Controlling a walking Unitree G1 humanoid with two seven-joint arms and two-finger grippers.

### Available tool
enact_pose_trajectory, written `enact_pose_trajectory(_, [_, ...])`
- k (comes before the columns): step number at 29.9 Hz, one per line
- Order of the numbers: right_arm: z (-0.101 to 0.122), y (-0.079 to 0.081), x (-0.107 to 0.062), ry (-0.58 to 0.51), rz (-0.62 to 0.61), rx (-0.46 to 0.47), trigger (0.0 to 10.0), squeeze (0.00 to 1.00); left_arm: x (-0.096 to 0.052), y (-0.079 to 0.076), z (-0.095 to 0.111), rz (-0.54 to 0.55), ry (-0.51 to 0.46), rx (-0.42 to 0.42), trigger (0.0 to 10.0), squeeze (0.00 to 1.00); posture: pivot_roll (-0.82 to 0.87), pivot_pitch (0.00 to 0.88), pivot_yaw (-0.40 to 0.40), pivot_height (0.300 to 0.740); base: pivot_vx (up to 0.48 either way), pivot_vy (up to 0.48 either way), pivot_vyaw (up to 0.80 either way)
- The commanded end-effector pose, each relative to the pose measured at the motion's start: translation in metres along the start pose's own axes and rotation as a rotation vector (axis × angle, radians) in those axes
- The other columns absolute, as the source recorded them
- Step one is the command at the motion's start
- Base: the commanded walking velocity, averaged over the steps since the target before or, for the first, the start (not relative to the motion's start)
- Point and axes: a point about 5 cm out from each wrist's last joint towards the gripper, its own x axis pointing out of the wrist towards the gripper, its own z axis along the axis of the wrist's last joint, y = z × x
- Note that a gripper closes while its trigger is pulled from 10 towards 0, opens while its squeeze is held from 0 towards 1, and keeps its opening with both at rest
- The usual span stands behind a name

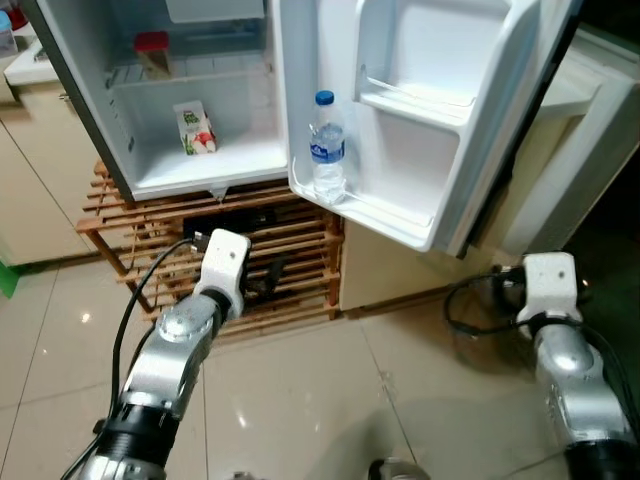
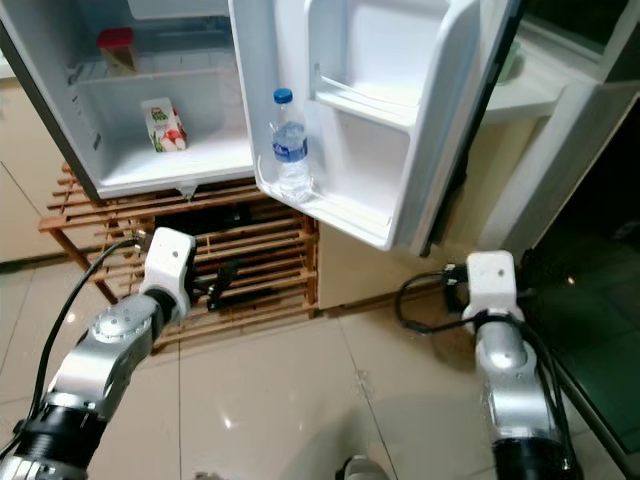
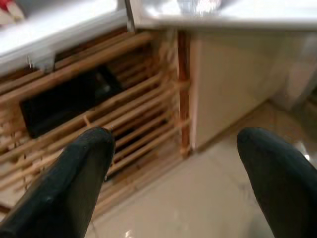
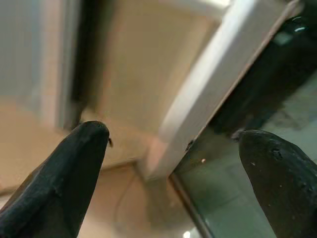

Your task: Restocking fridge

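Observation:
The small white fridge [image 1: 160,180] stands open on a wooden slatted rack [image 1: 300,265]. A clear water bottle [image 1: 327,147] with a blue cap stands upright in the lower shelf of the open door [image 1: 420,110]. On the fridge floor leans a green and white carton [image 1: 194,128], and a red-lidded item [image 1: 152,52] sits on the shelf above. My left gripper [image 3: 173,144] is open and holds nothing, low in front of the rack. My right gripper [image 4: 173,139] is open and holds nothing too, low to the right of the door.
A black box [image 3: 64,101] lies on the rack under the fridge. A beige cabinet [image 1: 400,265] sits below the open door, with a white frame [image 1: 570,170] and dark glass to the right. Glossy tiled floor [image 1: 300,400] spreads in front.

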Motion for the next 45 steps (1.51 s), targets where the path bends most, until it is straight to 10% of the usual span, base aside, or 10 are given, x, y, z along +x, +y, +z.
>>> enact_pose_trajectory(1, [0.016, 0.011, -0.001, -0.092, 0.041, 0.02, 10.0, 0.0, -0.005, -0.002, 0.02, -0.036, -0.11, 0.008, 10.0, 0.0, -0.08, 0.031, 0.061, 0.74, 0.0, 0.0, 0.0])
enact_pose_trajectory(8, [0.003, 0.022, -0.006, -0.077, 0.012, 0.012, 10.0, 0.0, -0.027, -0.011, 0.031, -0.115, -0.244, -0.052, 10.0, 0.0, -0.07, 0.032, 0.079, 0.74, 0.0, 0.0, 0.0])
enact_pose_trajectory(26, [0.026, 0.017, 0.009, -0.164, -0.033, -0.014, 10.0, 0.0, -0.02, -0.028, 0.042, -0.15, -0.305, -0.072, 10.0, 0.0, -0.09, 0.028, 0.07, 0.74, 0.134, -0.395, 0.0])
enact_pose_trajectory(34, [0.015, 0.008, 0.011, -0.1, -0.1, 0.034, 10.0, 0.0, -0.014, -0.013, 0.026, -0.077, -0.178, -0.048, 10.0, 0.0, -0.09, 0.042, 0.072, 0.74, 0.046, -0.037, 0.0])
enact_pose_trajectory(45, [0.067, 0.007, 0.061, -0.126, -0.167, 0.053, 10.0, 0.0, -0.024, 0.023, -0.002, 0.045, 0.032, -0.053, 10.0, 0.0, 0.04, 0.085, 0.101, 0.74, 0.0, 0.0, 0.0])
